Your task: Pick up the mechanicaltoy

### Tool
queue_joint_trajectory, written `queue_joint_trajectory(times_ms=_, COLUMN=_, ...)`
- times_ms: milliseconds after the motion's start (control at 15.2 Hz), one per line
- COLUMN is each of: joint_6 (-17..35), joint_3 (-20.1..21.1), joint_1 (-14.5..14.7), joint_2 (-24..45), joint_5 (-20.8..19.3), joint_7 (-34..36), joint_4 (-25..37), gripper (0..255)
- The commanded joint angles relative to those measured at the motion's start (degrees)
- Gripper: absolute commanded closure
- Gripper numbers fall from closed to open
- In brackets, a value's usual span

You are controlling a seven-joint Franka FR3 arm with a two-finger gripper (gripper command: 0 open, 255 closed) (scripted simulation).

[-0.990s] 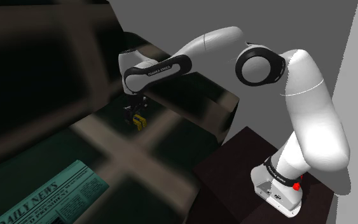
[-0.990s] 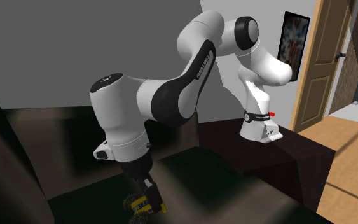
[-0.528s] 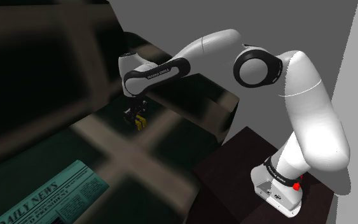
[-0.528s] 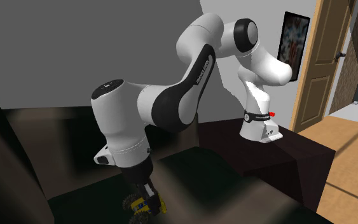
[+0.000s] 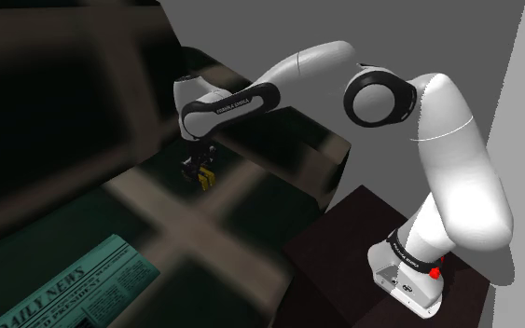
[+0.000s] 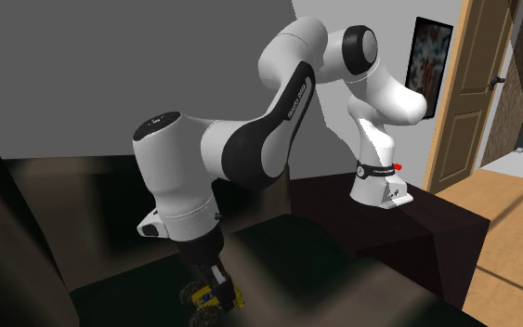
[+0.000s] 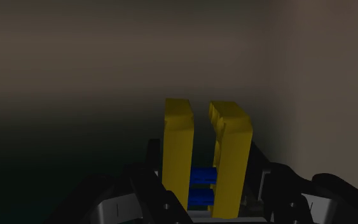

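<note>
The jaws are clamped on the yellow-and-blue mechanical toy (image 7: 179, 149) — just left of centre in the shoulder view — down at the dark sofa seat (image 5: 241, 219), contact with it unclear, well apart from the teal newspaper (image 5: 74, 289) at lower left.

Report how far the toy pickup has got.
Done: the black two-finger gripper is down at the yellow and blue mechanical toy. In hand: its fingers appear shut against the toy's yellow sides. Left: lifting it clear of the dark seat; the toy looks at or barely above that surface.
</note>
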Motion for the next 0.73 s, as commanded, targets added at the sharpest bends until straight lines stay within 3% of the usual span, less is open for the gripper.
queue_joint_trajectory(times_ms=0, joint_6=-0.7, joint_3=0.1, joint_1=-0.1, joint_2=-0.9, joint_5=0.1, joint_7=-0.1, joint_4=-0.1, gripper=255)
queue_joint_trajectory(times_ms=660, joint_6=-5.5, joint_3=0.7, joint_1=-0.5, joint_2=-5.3, joint_5=0.8, joint_7=-0.1, joint_4=0.2, gripper=255)
